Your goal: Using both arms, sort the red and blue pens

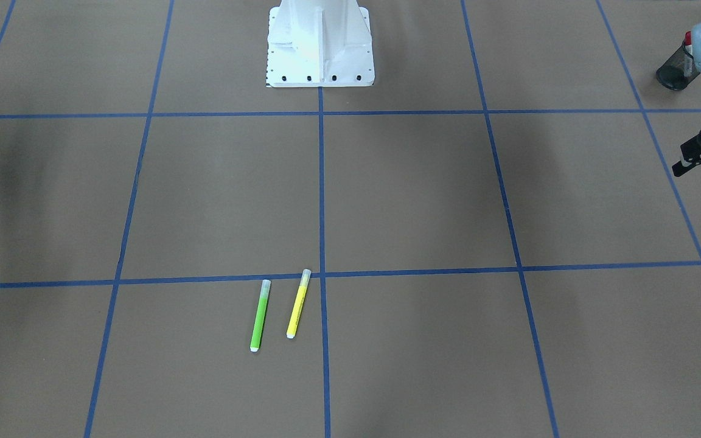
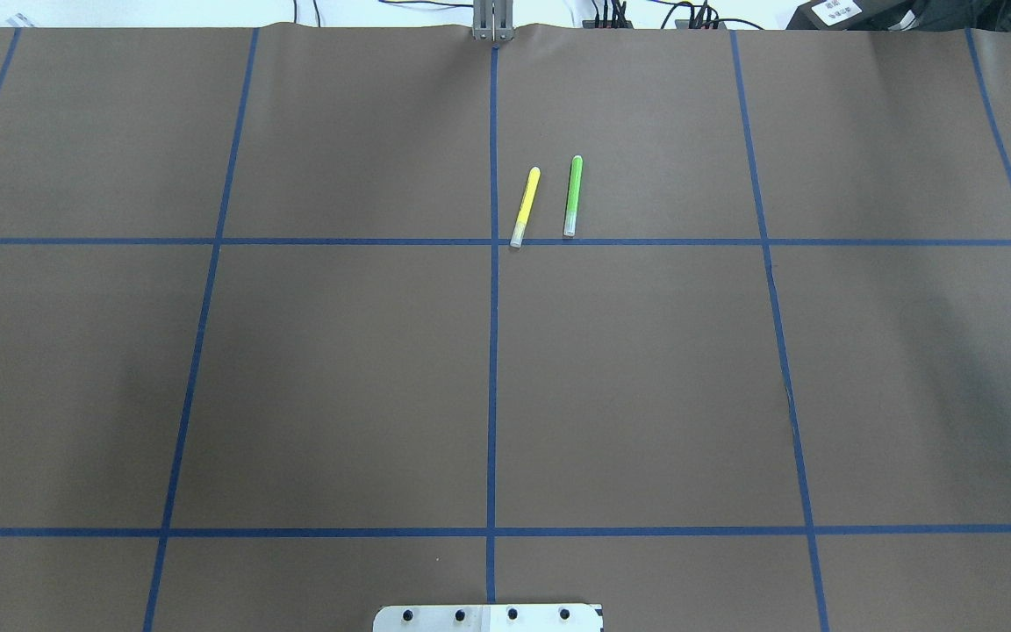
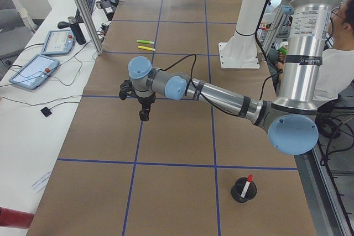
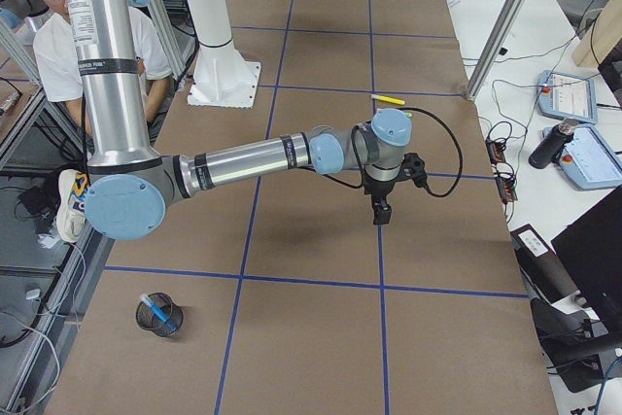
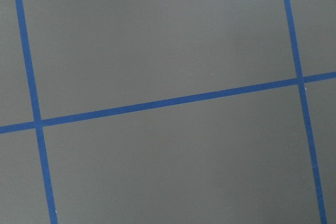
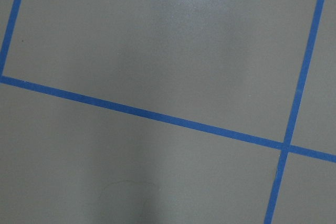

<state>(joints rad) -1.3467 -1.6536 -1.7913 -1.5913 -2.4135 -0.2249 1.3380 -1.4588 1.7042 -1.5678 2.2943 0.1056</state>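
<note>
Brown table, blue-tape grid — left arm above, green highlighter, yellow highlighter.

the brown paper-covered desk carried a grid of blue tape lines. one slim highlighter was bright green, the other slim highlighter yellow, both with pale clear caps. the white-barrelled marker had a red cap; its round cup was black.
</note>
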